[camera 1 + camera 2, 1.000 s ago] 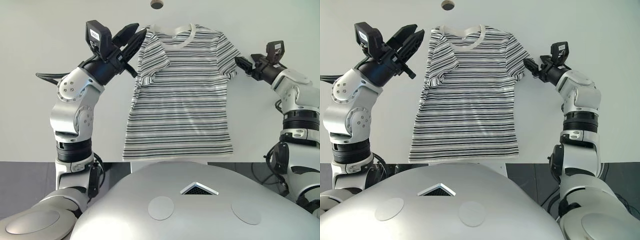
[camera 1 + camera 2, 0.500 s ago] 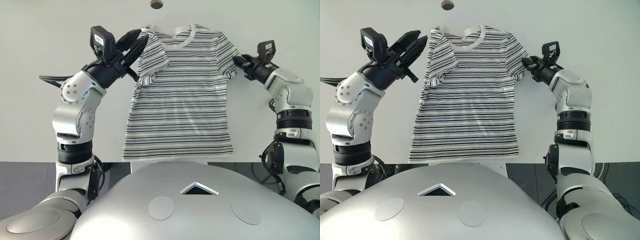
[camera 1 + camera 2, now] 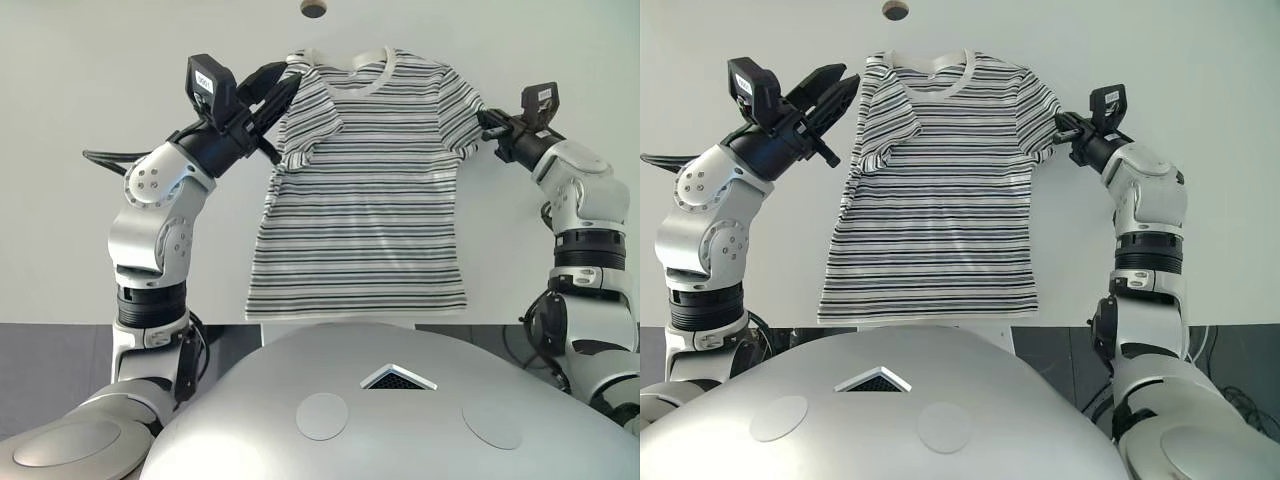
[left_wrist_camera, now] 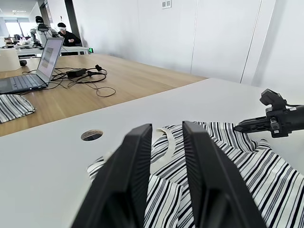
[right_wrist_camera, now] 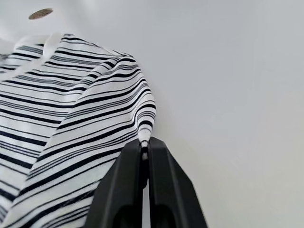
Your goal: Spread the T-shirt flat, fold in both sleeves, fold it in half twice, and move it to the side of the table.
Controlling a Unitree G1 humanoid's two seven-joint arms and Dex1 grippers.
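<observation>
Striped T-shirt (image 3: 360,190) laid flat at frame centre on bench (image 3: 60,250), hem close to bench's lower edge, bare bench either side, left end effector (image 3: 283,80) held agape and empty over shoulder, right end effector (image 5: 145,147) pinched closed on sleeve (image 5: 135,111) hem.

The white table (image 3: 80,250) carries a striped T-shirt (image 3: 365,190) laid along its middle, collar toward the far side, hem close to the near edge. The left sleeve lies folded in over the body and the right sleeve lies out sideways. A round hole (image 3: 313,9) sits just beyond the collar.
</observation>
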